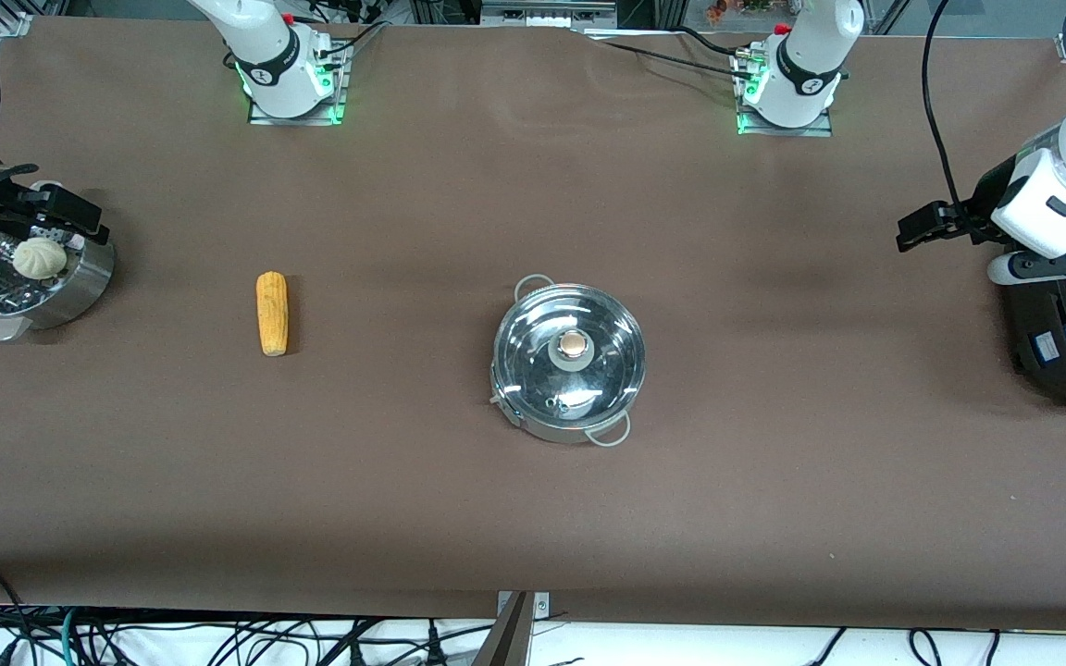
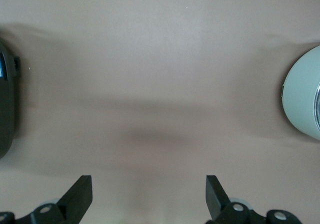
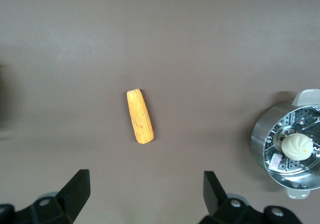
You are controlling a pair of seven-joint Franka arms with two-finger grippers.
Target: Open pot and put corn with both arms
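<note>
The steel pot (image 1: 547, 427) stands mid-table with its glass lid (image 1: 609, 326) on, beige knob (image 1: 574, 345) up. The corn (image 1: 272, 313) lies on the cloth toward the right arm's end, apart from the pot. My right gripper (image 1: 87, 222) is open and empty, high over the table by the corn (image 3: 140, 116), as the right wrist view (image 3: 145, 176) shows. My left gripper (image 1: 914, 231) is open and empty, high over bare table between the pot and the rice cooker. The left wrist view (image 2: 148, 184) catches the pot's pale edge (image 2: 302, 92).
A steel steamer pot (image 1: 80, 287) with a white bun (image 1: 39, 257) stands at the right arm's end of the table, also in the right wrist view (image 3: 262, 134). A black rice cooker (image 1: 1065, 351) stands at the left arm's end, its edge in the left wrist view (image 2: 6, 109).
</note>
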